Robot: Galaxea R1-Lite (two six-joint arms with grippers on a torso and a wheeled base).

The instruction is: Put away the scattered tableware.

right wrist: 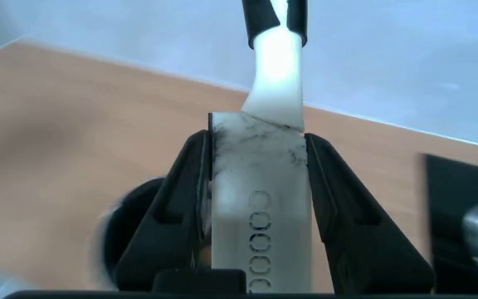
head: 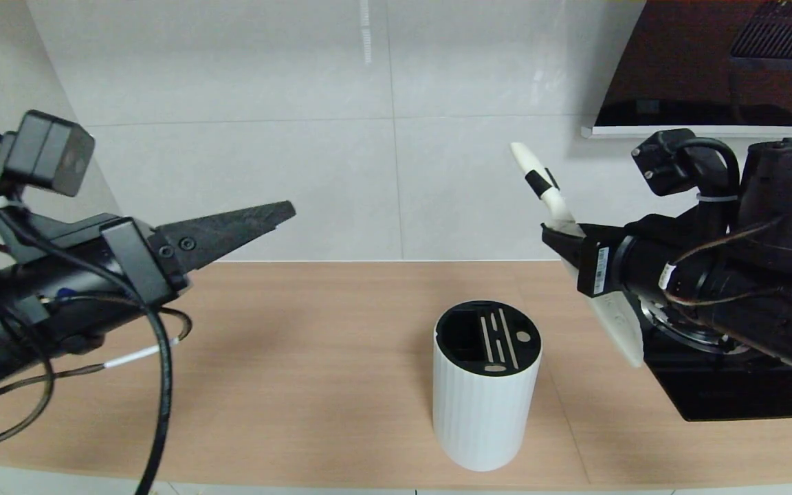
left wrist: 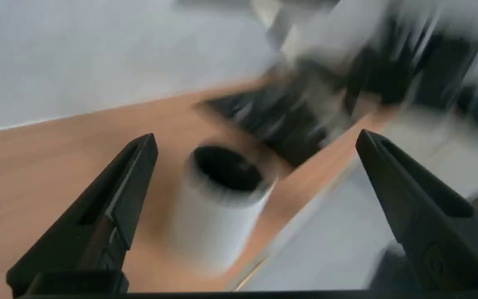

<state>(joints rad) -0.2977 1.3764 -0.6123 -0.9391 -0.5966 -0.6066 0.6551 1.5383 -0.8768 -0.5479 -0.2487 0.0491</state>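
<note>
white utensil (head: 548, 191) (right wrist: 260, 195) is up in the air, tilted, handle pointing up, blade clamped in the right gripper (head: 565, 238) (right wrist: 257, 144), to the right of and above the holder (head: 485, 392) (left wrist: 218, 208). holder stands upright on the counter (head: 300, 357), beside the hob (head: 733, 392). left gripper (head: 258, 223) (left wrist: 256, 143) hangs at the left, jaws spread wide, holding nothing.

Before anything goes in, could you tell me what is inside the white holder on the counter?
Nothing sticks out of the white holder. Its black top shows a dark square opening, narrow slots and small holes; whatever lies deeper is hidden.
</note>
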